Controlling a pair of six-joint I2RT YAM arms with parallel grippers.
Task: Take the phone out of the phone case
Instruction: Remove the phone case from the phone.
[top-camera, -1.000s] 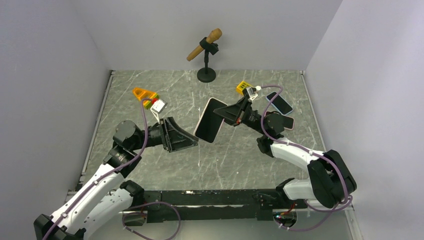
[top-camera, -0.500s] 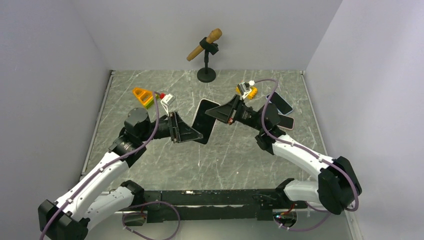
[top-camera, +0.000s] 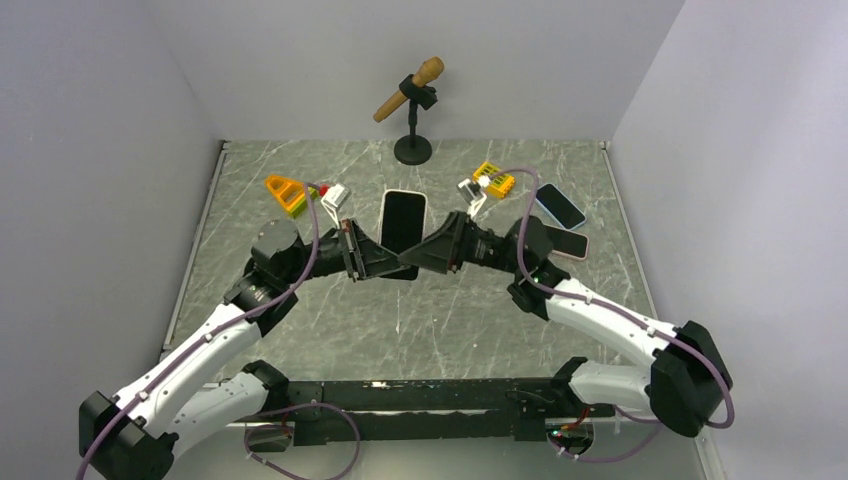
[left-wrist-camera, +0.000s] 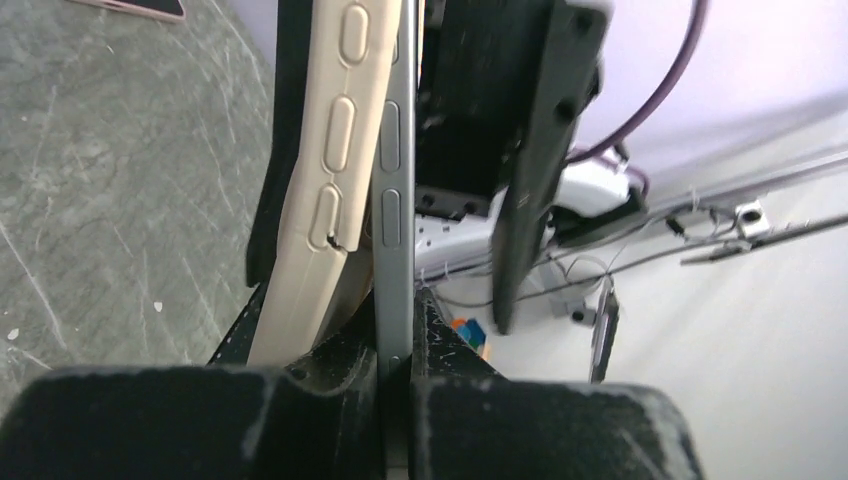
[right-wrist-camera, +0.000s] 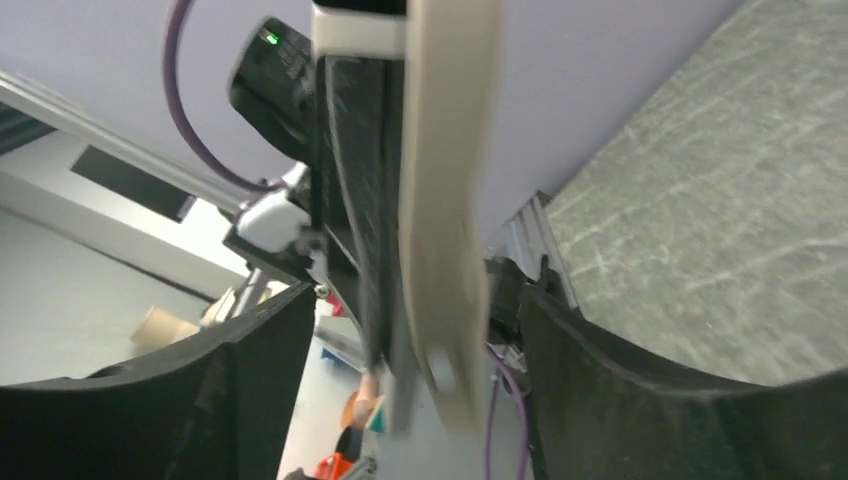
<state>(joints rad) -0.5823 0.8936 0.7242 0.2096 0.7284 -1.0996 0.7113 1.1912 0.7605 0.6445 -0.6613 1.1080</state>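
The phone (top-camera: 402, 222), dark screen up, hangs above the table in its pale phone case (top-camera: 404, 192), between both arms. My left gripper (top-camera: 383, 263) is shut on the phone's lower end. In the left wrist view the phone's grey edge (left-wrist-camera: 393, 200) is pinched between my left gripper's (left-wrist-camera: 393, 335) pads, and the beige case (left-wrist-camera: 325, 180) bows away from it on the left. My right gripper (top-camera: 428, 258) stands open. In the right wrist view the case (right-wrist-camera: 445, 200) and the phone's dark edge (right-wrist-camera: 365, 220) pass between its spread fingers (right-wrist-camera: 250, 400), touching neither.
A wooden microphone on a black stand (top-camera: 412, 100) stands at the back. An orange toy (top-camera: 285, 190) lies at the back left and a yellow one (top-camera: 492, 178) at the back right. Two other phones (top-camera: 558, 205) (top-camera: 562, 243) lie on the table at the right.
My left gripper moved in from the left and shut on the phone's lower end. My right gripper, shut on the phone before, has opened. The phone swung from tilted to facing up.
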